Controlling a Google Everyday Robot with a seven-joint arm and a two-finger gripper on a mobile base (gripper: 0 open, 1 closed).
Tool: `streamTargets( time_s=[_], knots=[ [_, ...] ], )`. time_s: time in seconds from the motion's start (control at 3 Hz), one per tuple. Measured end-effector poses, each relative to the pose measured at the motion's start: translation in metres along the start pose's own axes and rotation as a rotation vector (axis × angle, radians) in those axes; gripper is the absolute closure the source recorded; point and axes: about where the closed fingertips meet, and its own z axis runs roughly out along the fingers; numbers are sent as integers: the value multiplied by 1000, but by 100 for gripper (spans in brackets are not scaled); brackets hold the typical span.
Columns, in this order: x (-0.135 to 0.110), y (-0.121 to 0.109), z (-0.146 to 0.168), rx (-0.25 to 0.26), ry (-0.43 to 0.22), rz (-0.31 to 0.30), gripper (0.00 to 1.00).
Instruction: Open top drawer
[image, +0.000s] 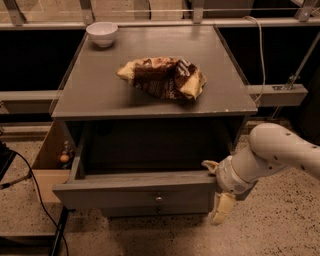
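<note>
Worktop (100, 90) above; top drawer (130, 192) out, gripper (216, 187) splayed, ungrasping, at its right end.
Off-centre pull could skew and jam it.

1. Crumpled snack bag (162, 77), frame centre, lies on the table (90, 95).
2. White bowl (102, 33), upper left, upright at the table's back corner.
3. Black cable (31, 186), lower left, crosses the speckled floor (280, 232).

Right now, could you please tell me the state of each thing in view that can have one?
top drawer, open, pulled well out.
gripper, open, at the right end of the drawer front.
chip bag, crumpled, lying on the cabinet top.
white bowl, upright, at the back left corner of that top.
</note>
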Motion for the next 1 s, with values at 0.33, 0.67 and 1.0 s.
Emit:
streamTargets(
  time_s=[0.33,0.67,1.0],
  knots=[
    [0,13,-2,-20,-1,12,0],
    [-1,13,-4,-21,-1,13,0],
    [2,31,-8,-50,10,31,0]
  ],
)
